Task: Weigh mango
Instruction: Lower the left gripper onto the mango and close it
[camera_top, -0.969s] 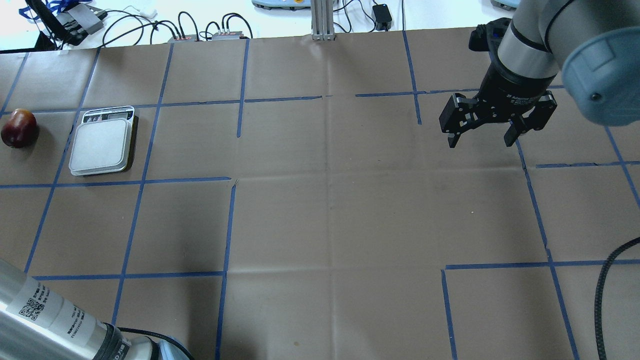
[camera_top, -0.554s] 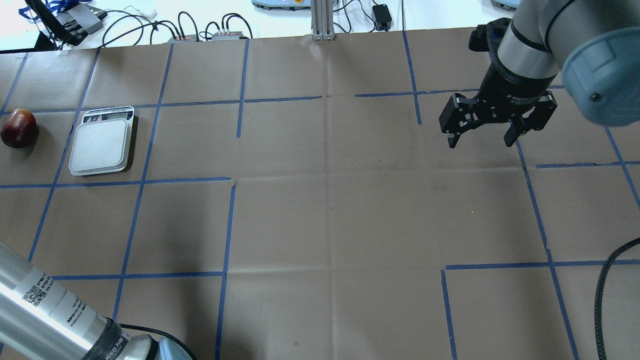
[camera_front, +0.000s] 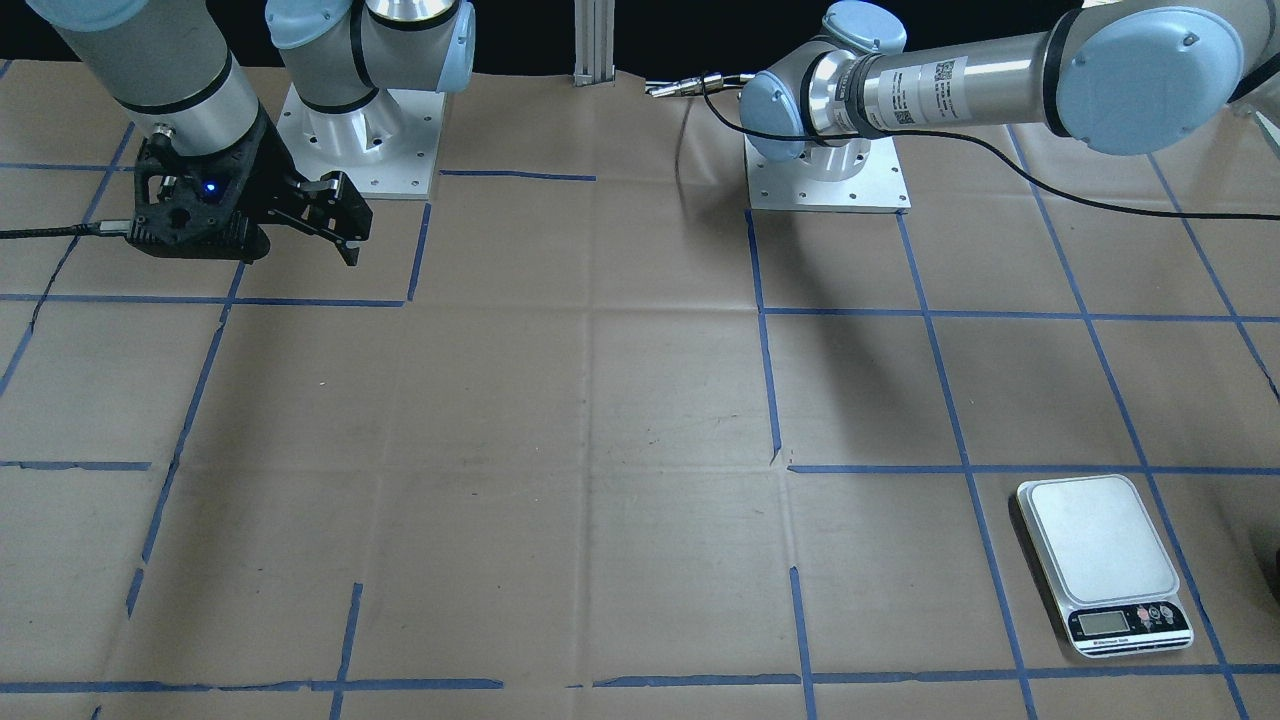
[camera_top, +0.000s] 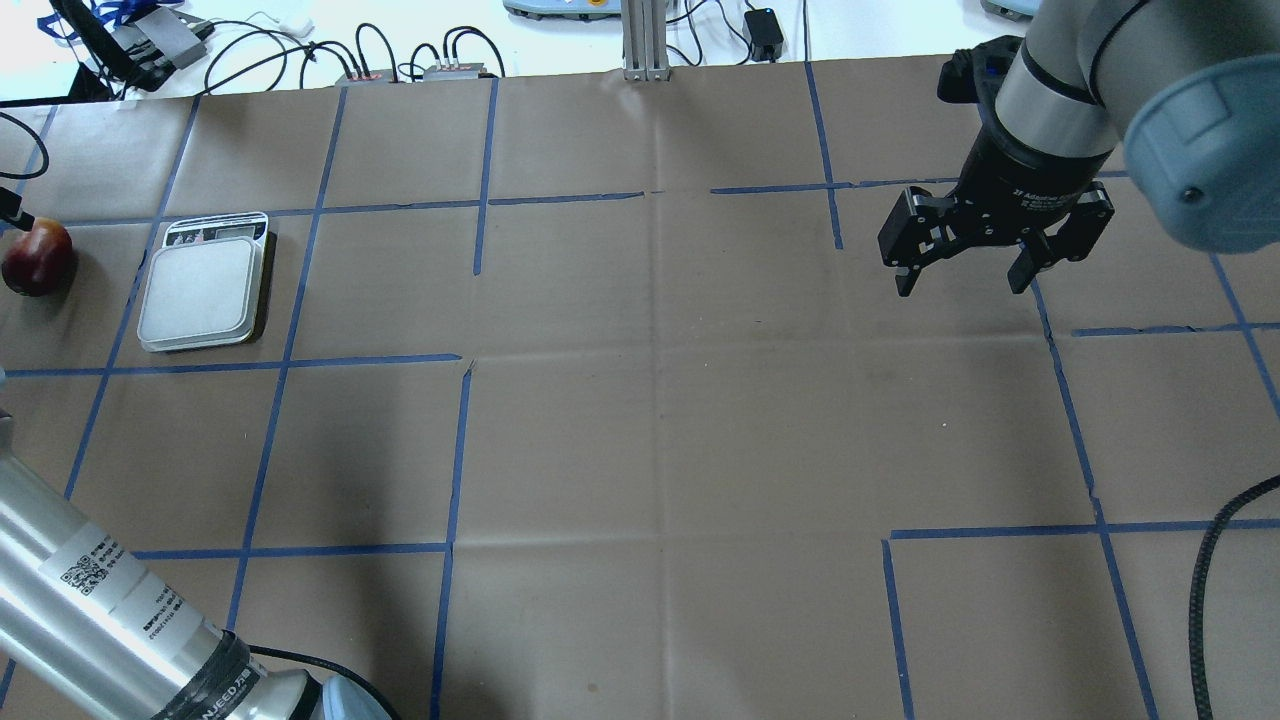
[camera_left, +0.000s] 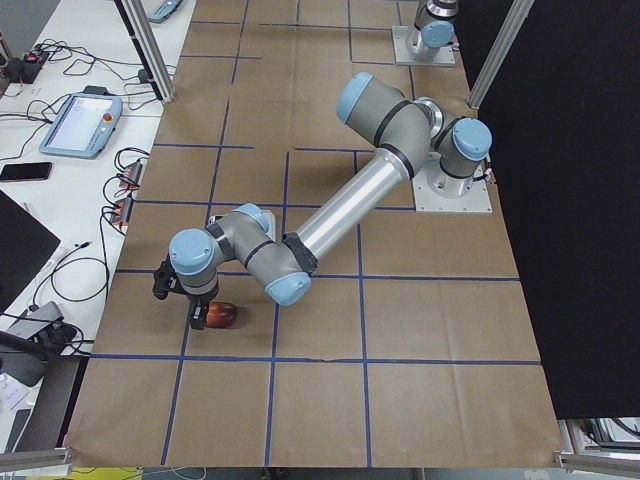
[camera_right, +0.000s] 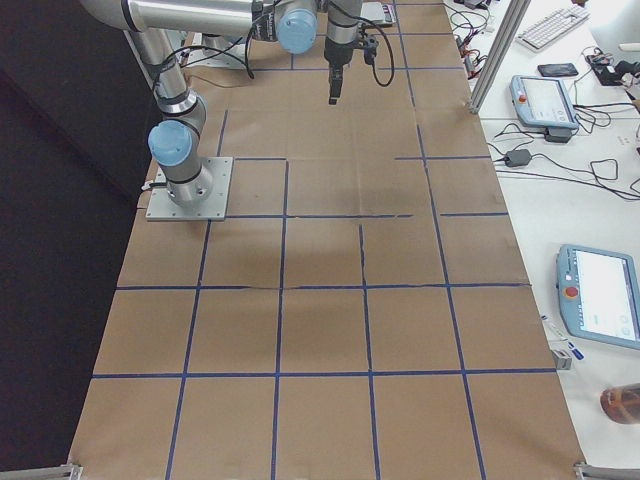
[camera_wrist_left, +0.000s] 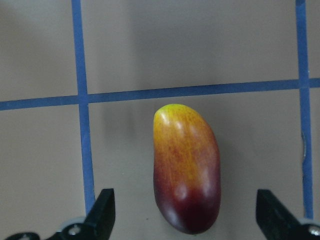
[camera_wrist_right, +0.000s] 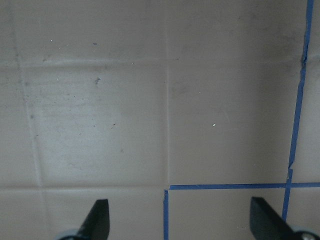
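Observation:
The mango lies on the brown paper, dark red end nearest the left wrist camera and yellow end away. It also shows at the table's far left in the overhead view, left of the white scale, whose platform is bare. My left gripper is open above the mango, one finger on each side of its red end and apart from it; the exterior left view shows the left gripper right over the fruit. My right gripper is open and empty over bare paper at the far right.
Blue tape lines grid the table. Cables and boxes and an aluminium post lie beyond the far edge. The scale's display end points away from the robot. The left arm's long link crosses the near-left corner.
The left arm's link at the near-left corner has moved further into view, and a cable has appeared at the left edge by the mango. The right arm, mango and scale have not moved.

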